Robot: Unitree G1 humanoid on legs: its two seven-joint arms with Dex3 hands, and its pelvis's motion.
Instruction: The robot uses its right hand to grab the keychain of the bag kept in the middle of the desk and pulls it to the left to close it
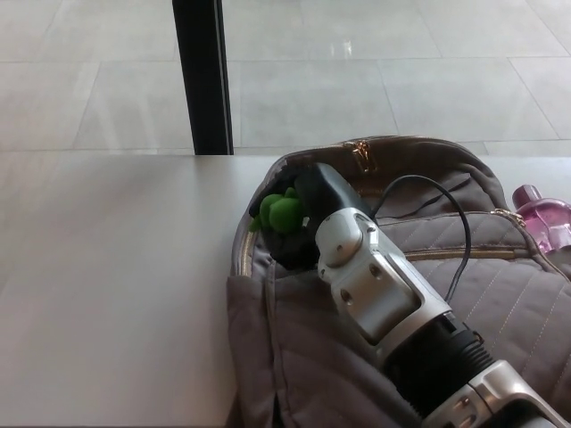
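Where black fingers (294, 242) meet green keychain (282, 212), just left of frame ctr, they curl shut round it. Fingertips merge w/ dark bag mouth, so grip only partly seen.
1. R hand (319, 198): black, over bag mouth, keychain touching its left side.
2. Wrist (370, 281): silver casing w/ screws, runs from hand to btm right of frame, black sleeve below it.
3. Cable (461, 234): black, loops up from hand, over & down right of wrist.
4. Bag (513, 303): grey-brown, quilted, lies lower right on desk. Mouth open at its left end, gold zip along rim, gold zip pull (359, 153) at top edge.
5. Bottle (541, 214): pink, right edge of frame, just behind bag.
6. Desk (116, 285): pale, fills left & ctr.
7. Post (203, 76): black, upright, upper left-ctr, beyond desk, on tiled floor (375, 80).
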